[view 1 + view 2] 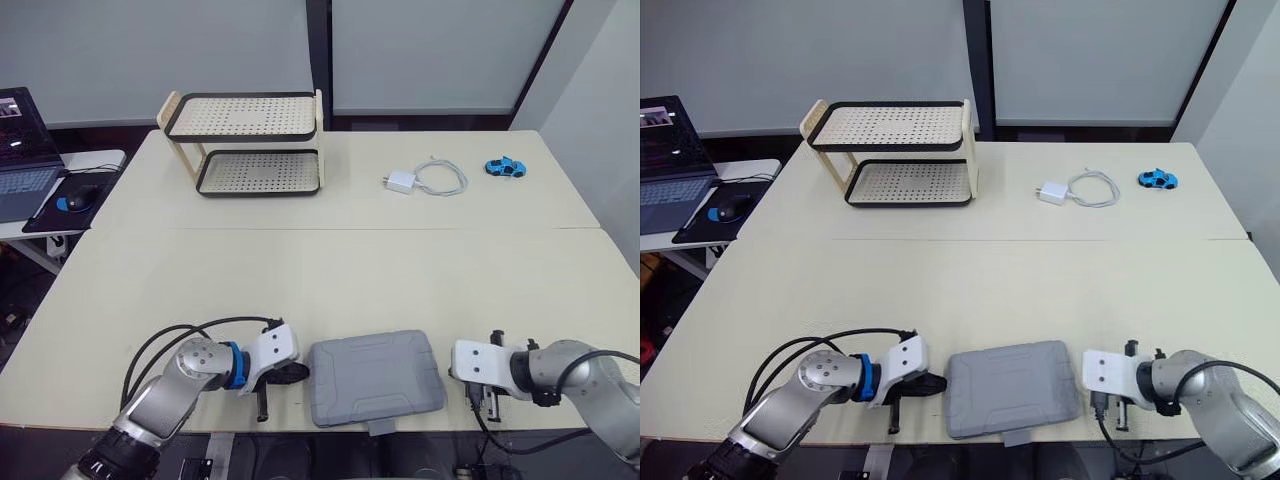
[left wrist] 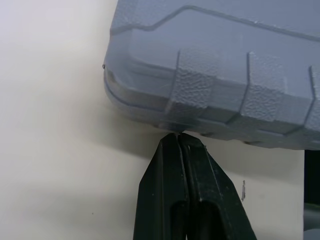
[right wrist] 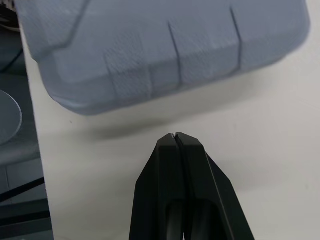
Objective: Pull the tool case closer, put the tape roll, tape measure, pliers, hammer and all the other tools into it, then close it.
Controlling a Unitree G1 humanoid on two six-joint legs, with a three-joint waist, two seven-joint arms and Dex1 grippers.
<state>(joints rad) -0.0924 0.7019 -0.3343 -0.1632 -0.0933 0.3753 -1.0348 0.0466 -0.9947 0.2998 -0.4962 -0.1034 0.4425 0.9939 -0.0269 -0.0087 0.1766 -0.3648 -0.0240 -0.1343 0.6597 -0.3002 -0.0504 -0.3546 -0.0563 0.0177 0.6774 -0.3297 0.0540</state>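
I see tool case (image 1: pixel 375 377) shut at 6. My left gripper (image 2: pixel 178 136), pressed together, touches its 9 side; right gripper (image 3: pixel 175 136), also shut, is just clear of it, near 3.

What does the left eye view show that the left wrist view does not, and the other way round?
Left eye view: the rack, charger, toy car and laptop. Left wrist view: the left gripper shut, its tips at the lower edge of the case. Both: that closed grey case on the table.

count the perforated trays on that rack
2: the upper tray and the lower tray beneath it, both in the rack on the far table. None looks hidden.
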